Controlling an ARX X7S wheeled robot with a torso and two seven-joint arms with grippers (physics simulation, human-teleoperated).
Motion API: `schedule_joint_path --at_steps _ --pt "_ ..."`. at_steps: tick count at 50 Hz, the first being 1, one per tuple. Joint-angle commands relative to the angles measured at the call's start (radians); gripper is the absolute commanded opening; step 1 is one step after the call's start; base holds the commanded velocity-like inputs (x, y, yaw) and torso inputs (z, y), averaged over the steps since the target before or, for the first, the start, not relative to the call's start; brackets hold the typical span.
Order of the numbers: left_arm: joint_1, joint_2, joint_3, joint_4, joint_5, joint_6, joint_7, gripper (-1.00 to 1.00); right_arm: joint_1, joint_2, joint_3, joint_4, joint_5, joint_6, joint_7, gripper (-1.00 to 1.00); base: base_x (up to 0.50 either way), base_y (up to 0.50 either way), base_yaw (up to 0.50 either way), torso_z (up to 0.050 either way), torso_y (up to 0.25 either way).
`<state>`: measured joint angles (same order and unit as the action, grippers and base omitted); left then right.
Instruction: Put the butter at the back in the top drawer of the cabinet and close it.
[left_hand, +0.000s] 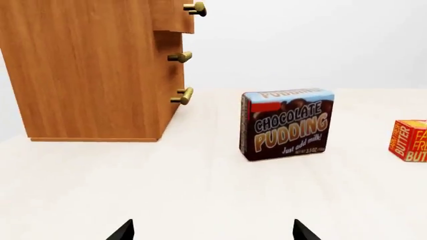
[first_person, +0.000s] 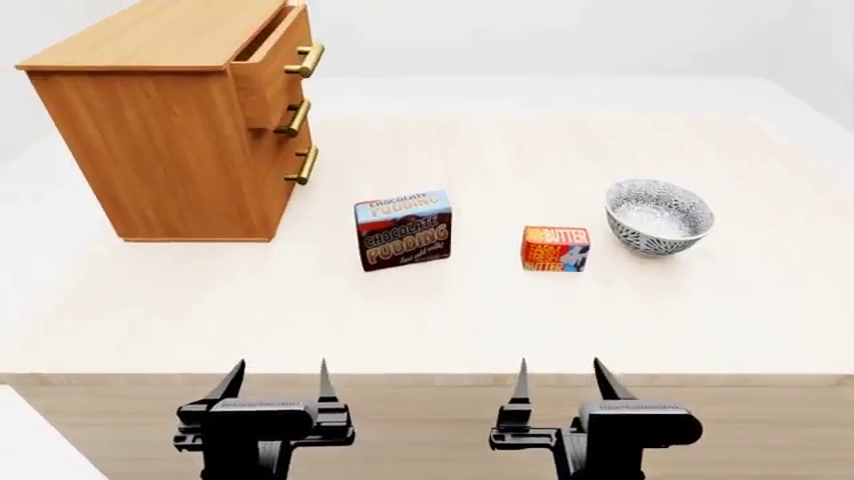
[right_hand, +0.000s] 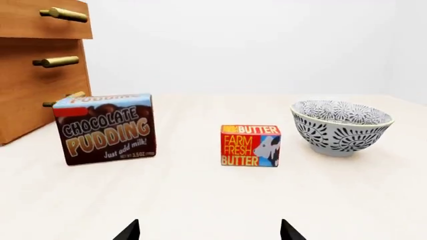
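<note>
Two hands rest at the near edge of the surface (first_person: 441, 320), and neither holds anything. The left hand (first_person: 280, 385) has its fingers spread with nothing between them; the right hand (first_person: 558, 382) is likewise spread and empty. Both are well apart from every object.

Status of the task, judged from the present layout:

1. Drawer access: partly done. The top drawer (first_person: 274, 62) of the cabinet (first_person: 174, 130) stands pulled out a little way past the two lower fronts. Its interior is not visible in any view, so whether the opening is wide enough for the box cannot be told.
2. Grasp of the butter: not done. The butter (first_person: 555, 248) stands upright on the surface, ahead of the right hand and nearly in line with it. In the right wrist view the butter (right_hand: 250, 145) sits almost centred between the fingertips, well ahead of them.
3. Placement at the back of the drawer: not done.
4. Closing of the drawer: not done.

Neighbouring objects: the chocolate pudding box (first_person: 403, 230) stands ahead of the left hand, between the butter and the cabinet. The patterned bowl (first_person: 658, 215) stands just beyond the butter, on the side away from the left hand. Both are apart from the butter.

Assessment: the right hand is the better placed for the grasp. The carry to the drawer probably has to pass over or behind the pudding box, which lies on the direct line to the cabinet.
</note>
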<state>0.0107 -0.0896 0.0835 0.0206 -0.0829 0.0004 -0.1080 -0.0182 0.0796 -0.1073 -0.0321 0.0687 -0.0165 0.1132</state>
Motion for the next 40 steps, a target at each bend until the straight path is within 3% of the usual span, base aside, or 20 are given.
schedule_joint_path --at_steps 1,23,26,30,33,36,40 --pt "0.02 -0.016 0.009 0.027 -0.005 0.009 -0.027 1.0 -0.048 0.013 -0.018 -0.073 -0.01 -0.021 0.036 1.0 0.0 0.0 0.0 0.05 0.0" --pt "0.104 -0.053 0.022 0.192 -0.024 0.047 -0.053 1.0 -0.113 0.046 -0.03 -0.205 -0.004 -0.051 0.086 1.0 0.0 0.0 0.0 0.05 0.0" --pt "0.108 -0.057 0.031 0.201 -0.024 0.045 -0.05 1.0 -0.022 0.093 0.003 -0.412 0.057 0.245 0.08 1.0 0.0 0.0 0.0 0.05 0.0" --pt "0.113 -0.058 0.042 0.203 -0.013 0.051 -0.057 1.0 0.039 0.12 0.022 -0.532 0.099 0.431 0.086 1.0 0.0 0.0 0.0 0.034 0.0" --pt "-0.031 -0.078 0.026 0.246 -0.047 -0.12 -0.054 1.0 0.069 0.132 0.029 -0.582 0.119 0.514 0.091 1.0 0.0 0.0 0.0 0.0 0.0" --pt "-0.09 -0.096 0.018 0.438 -0.079 -0.359 -0.081 1.0 0.102 0.142 0.038 -0.63 0.141 0.59 0.095 1.0 0.0 0.0 0.0 0.0 0.0" --pt "-0.145 -0.108 0.001 0.535 -0.113 -0.515 -0.098 1.0 0.135 0.15 0.048 -0.676 0.166 0.66 0.099 1.0 0.0 0.0 0.0 0.0 0.0"
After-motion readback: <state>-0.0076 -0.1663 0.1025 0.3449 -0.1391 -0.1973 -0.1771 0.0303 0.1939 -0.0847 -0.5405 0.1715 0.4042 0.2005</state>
